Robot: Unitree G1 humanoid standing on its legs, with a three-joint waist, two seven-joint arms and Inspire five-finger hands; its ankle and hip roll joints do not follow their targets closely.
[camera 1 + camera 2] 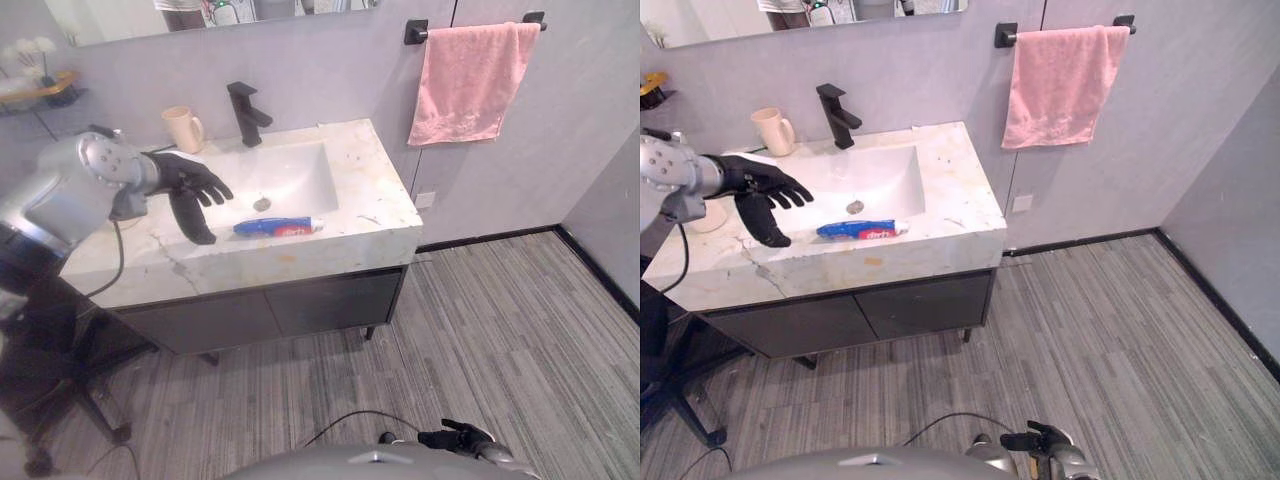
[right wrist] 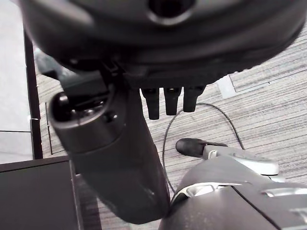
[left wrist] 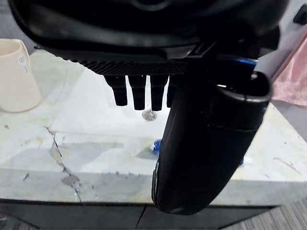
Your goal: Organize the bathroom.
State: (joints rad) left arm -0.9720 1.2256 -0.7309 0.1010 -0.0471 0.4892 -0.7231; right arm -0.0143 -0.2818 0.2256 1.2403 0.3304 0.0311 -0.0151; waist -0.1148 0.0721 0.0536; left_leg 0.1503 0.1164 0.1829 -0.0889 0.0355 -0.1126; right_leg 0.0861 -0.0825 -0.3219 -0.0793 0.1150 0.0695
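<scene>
Left arm raised at the left of the frame, right robot hand low at the bottom edge.

The left arm is seen entering from the left edge of the left eye view, its silver-grey forearm angled toward the centre, with the left robot hand (image 1: 190, 185) held out at mid-left of the frame. Its fingers (image 3: 136, 91) are spread and extended, and the thumb (image 1: 193, 220) is pointed downward; nothing is held. The right robot hand (image 1: 1038, 438) is seen at the bottom edge, right of centre, hanging low with its fingers (image 2: 165, 100) straight and relaxed and its thumb (image 2: 110, 158) extended beside them, holding nothing.
</scene>
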